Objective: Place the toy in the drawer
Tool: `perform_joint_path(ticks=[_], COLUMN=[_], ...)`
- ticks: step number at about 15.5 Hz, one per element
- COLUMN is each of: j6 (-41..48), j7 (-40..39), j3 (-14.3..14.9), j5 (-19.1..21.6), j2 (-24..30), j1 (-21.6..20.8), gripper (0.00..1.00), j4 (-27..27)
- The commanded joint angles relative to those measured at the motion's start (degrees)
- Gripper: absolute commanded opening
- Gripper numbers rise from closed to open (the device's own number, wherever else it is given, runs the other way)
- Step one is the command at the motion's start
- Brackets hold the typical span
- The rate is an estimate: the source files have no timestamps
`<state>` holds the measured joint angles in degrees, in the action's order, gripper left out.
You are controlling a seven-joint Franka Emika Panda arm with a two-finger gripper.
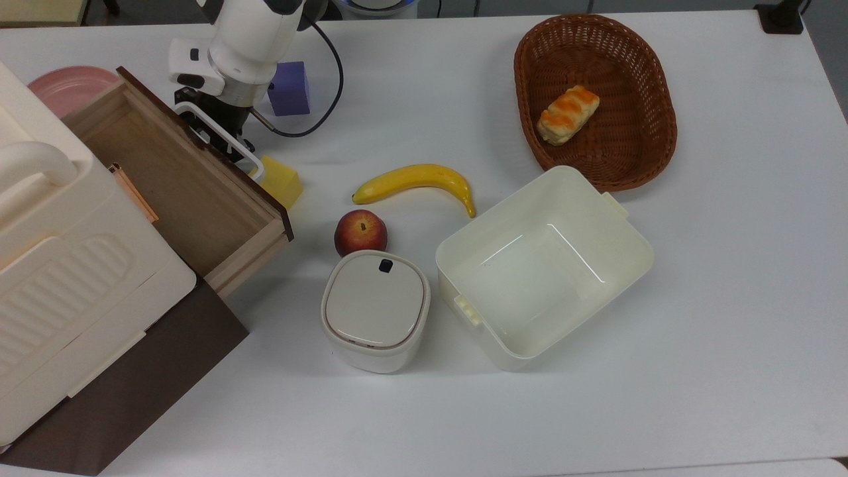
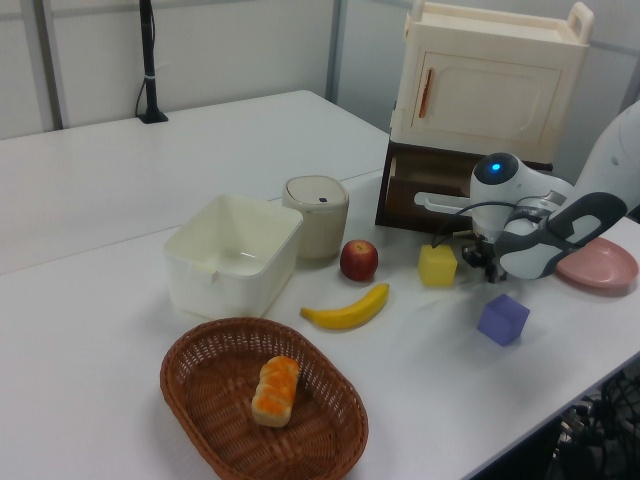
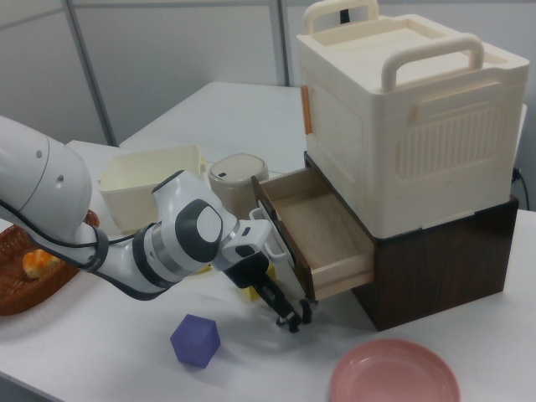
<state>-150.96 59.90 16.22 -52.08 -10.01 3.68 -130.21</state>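
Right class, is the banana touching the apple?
Apart. The top view shows a strip of bare white table between the banana and the apple.

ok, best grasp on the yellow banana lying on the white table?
Probably mid-length, from straight above, closing across its width. The yellow banana lies flat on its side on the white table, and both long flanks are free; the red apple sits apart from it.
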Motion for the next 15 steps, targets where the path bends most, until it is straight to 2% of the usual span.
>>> perform_joint_path(ticks=[1,3,8,12,15], j6=[-1.1,-0.8,-0.7,-0.7,-0.7], j7=[1.2,1.4,1.5,1.5,1.5], j3=[-0.6,-0.9,-3.9,-5.4,-8.9], j5=[-1.5,-1.5,-1.3,-1.1,-0.9], j2=[3.7,4.5,7.1,9.0,9.9], j1=[-0.8,-1.7,-2.0,-4.3,-4.6], gripper=[0.0,0.0,0.0,0.0,0.0], j4=[-3.5,-3.9,-5.8,-6.2,-5.9])
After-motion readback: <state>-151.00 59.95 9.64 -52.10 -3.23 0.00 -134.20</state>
